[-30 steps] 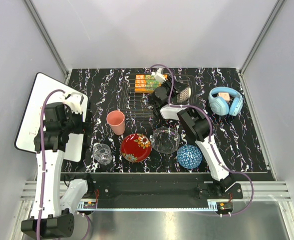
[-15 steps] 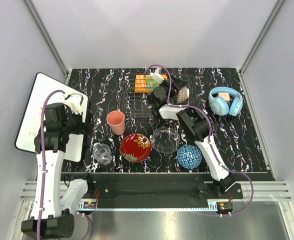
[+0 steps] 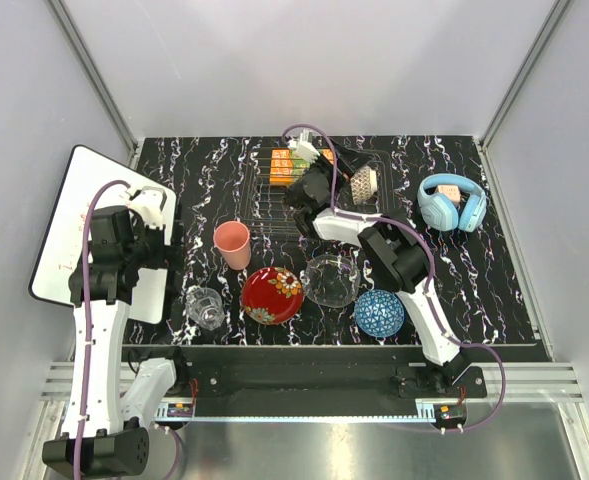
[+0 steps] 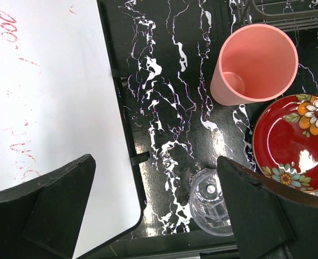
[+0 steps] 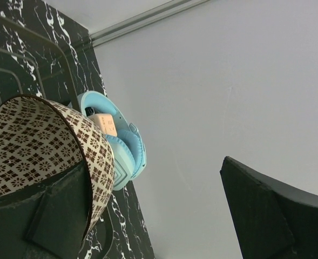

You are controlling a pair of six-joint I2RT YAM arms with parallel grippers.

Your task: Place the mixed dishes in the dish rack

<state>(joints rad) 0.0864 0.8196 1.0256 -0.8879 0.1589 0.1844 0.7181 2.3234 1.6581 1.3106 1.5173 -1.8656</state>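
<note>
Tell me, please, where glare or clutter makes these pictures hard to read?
Top external: even light, but the clear bowl and small clear glass cup fade into the marbled table. Left wrist: sharp, glare spot on the red floral bowl. Right wrist: small beige patterned bowl looms close.

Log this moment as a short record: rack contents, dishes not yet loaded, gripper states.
in rack: small beige patterned bowl, on edge in the silvery wire dish rack
not loaded: pink cup, small clear glass cup, red floral bowl, clear bowl, blue patterned bowl
left gripper: open, above the black marbled table
right gripper: open, beside that bowl
</note>
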